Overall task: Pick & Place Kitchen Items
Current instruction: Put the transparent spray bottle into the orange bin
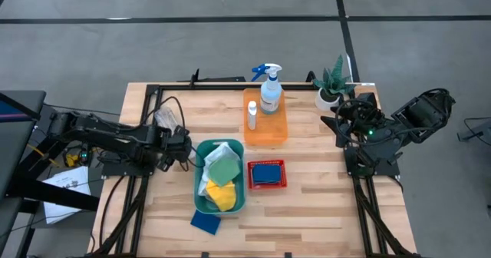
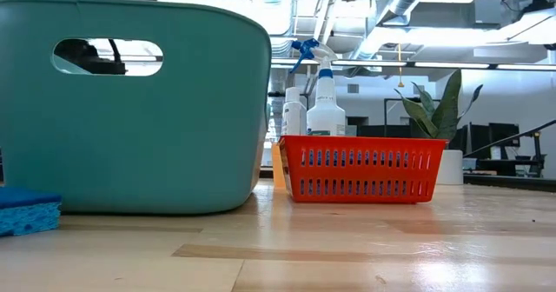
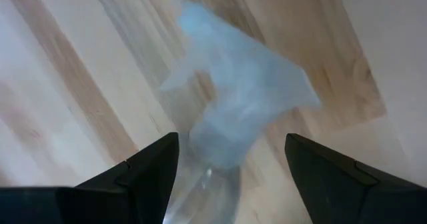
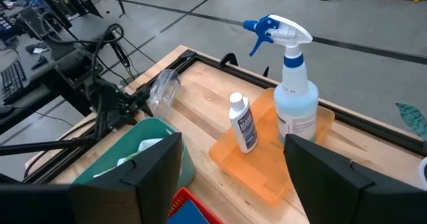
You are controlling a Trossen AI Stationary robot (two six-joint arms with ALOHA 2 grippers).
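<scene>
On the left we see the left claw (image 1: 178, 147) hovering over the pale wooden tabletop (image 1: 322, 204) just left of the teal plastic bin (image 1: 201, 204), its two dark fingers (image 3: 143, 174) set apart above a clear spray bottle with a pale spray head, which lies on the wood below them. Inside the teal bin lie a white cloth (image 1: 217, 152), a green cloth (image 1: 225, 169) and a yellow cloth (image 1: 222, 196), and a blue rectangular sponge (image 1: 205, 221) lies on the tabletop touching the bin's near corner. Just right of the bin stands a small red slotted basket (image 1: 266, 185) holding another blue sponge (image 1: 266, 173). Behind it, a translucent orange tray (image 1: 266, 135) carries a small white bottle (image 1: 252, 116) and a clear spray bottle with a blue trigger (image 1: 269, 89), both upright. Farther right, a green plant in a white pot (image 1: 331, 85) stands at the far corner. The right claw (image 1: 341, 127) waits at the right edge, its fingers (image 4: 160, 164) parted and holding nothing.
</scene>
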